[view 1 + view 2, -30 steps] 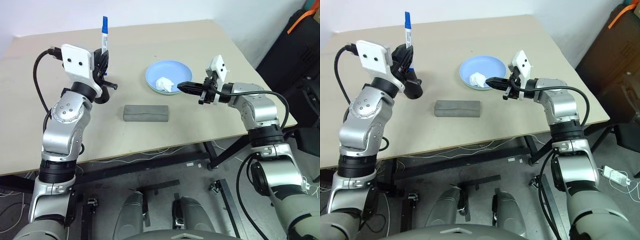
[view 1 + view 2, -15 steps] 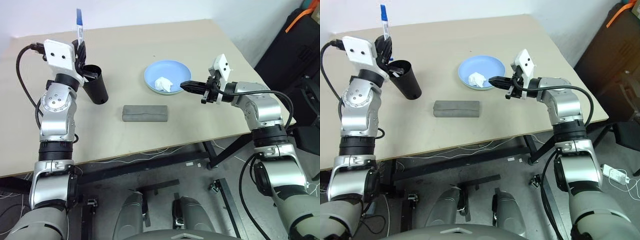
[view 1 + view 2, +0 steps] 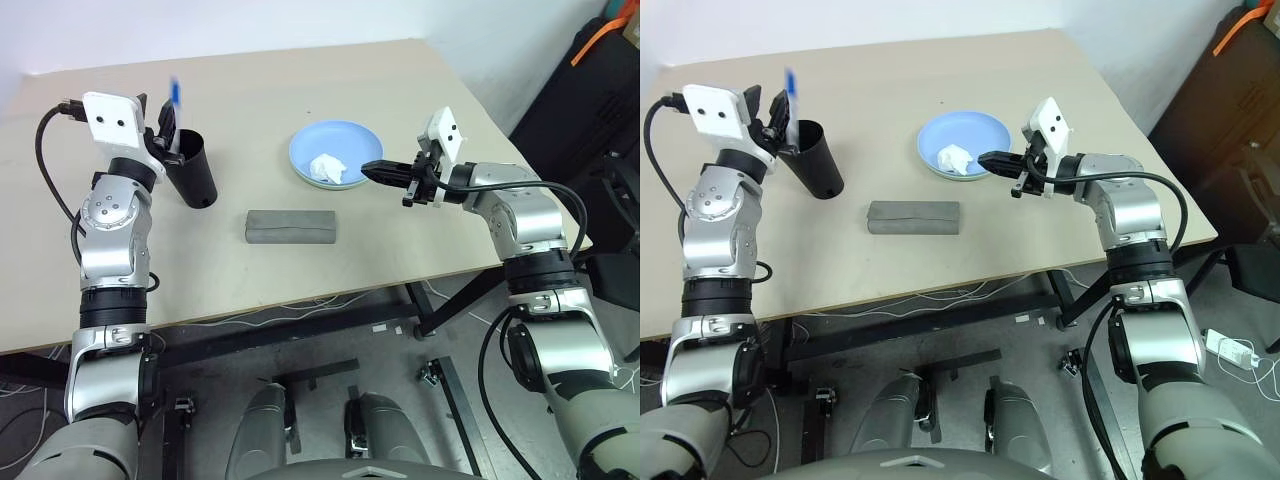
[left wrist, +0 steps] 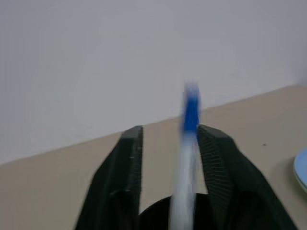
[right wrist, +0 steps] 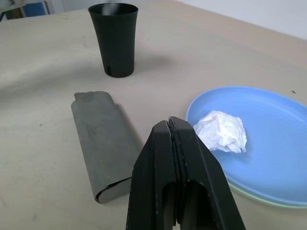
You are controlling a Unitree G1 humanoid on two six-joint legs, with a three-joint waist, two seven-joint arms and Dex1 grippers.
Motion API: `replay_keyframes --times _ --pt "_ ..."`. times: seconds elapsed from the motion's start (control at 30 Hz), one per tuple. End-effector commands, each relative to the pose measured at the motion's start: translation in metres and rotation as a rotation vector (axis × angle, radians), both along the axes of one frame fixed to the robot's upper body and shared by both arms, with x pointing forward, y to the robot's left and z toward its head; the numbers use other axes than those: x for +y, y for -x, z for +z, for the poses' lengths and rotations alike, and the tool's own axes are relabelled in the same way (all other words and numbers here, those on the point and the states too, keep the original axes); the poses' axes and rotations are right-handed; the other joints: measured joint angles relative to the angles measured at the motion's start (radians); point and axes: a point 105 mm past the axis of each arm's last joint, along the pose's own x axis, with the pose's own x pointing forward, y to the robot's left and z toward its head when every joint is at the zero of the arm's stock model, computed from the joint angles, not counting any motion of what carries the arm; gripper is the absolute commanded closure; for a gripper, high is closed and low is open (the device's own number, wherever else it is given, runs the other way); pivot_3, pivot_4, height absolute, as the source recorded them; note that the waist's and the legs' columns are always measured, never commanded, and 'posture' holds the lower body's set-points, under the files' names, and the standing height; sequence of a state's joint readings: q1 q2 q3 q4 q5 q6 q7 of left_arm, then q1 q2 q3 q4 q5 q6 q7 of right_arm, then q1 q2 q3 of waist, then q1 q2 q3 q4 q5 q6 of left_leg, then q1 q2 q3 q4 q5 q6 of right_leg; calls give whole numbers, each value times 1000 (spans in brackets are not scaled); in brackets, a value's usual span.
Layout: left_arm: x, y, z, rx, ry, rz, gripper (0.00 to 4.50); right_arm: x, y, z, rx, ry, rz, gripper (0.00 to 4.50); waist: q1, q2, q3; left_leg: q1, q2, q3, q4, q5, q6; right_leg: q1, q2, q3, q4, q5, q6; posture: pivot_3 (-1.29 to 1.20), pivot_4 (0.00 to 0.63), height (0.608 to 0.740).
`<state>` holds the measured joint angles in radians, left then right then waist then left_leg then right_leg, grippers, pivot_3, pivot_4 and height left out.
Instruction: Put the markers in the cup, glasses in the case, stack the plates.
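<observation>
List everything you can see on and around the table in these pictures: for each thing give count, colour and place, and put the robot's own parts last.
table: one, beige, bearing everything below.
cup: one, black, upright near the table's left side.
marker: one, white with a blue cap, blurred, above the cup's mouth between the left pincer's fingers.
case: one, grey, flap shut, lying mid-table toward the front edge.
plates: two, light blue stacked on pale mint green, whose rim peeks out in the right wrist view, right of centre.
tissue: one, white, crumpled, on the blue plate.
left pincer: black fingers, open, at the cup's mouth.
right pincer: black fingers, shut, empty, over the plates' near right edge.
</observation>
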<state>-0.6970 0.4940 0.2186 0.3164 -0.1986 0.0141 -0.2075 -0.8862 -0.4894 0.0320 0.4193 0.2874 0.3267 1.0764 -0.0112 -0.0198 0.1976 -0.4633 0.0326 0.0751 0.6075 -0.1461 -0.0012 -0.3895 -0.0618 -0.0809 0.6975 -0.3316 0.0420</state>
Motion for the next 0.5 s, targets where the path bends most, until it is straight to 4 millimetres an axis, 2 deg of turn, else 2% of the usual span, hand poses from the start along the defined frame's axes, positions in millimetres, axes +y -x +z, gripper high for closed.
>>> replay_keyframes --times 0.03,0.13,0.17,0.37,0.5 --pt "3 8 16 -59 -9 13 1215 2 1 18 -63 -6 12 4500 0 0 0 0 0 0 0 0 0 0 0 0 0 0 0 0 150 717" --pt "2 10 16 -63 -6 8 178 2 1 18 -64 -6 15 4500 0 0 0 0 0 0 0 0 0 0 0 0 0 0 0 0 150 717" --pt "0 12 17 -66 -11 0 45 2 1 18 -64 -7 15 4500 0 0 0 0 0 0 0 0 0 0 0 0 0 0 0 0 150 717" --pt "-11 28 22 -33 15 -90 45 2 1 20 -55 -27 22 4500 -1 0 0 0 0 0 0 0 0 0 0 0 0 0 0 0 150 717" --pt "-19 61 17 20 -51 -269 45 -3 3 17 -42 -33 24 4500 -9 0 0 1 0 1 0 0 0 0 0 2 0 0 0 0 150 717"
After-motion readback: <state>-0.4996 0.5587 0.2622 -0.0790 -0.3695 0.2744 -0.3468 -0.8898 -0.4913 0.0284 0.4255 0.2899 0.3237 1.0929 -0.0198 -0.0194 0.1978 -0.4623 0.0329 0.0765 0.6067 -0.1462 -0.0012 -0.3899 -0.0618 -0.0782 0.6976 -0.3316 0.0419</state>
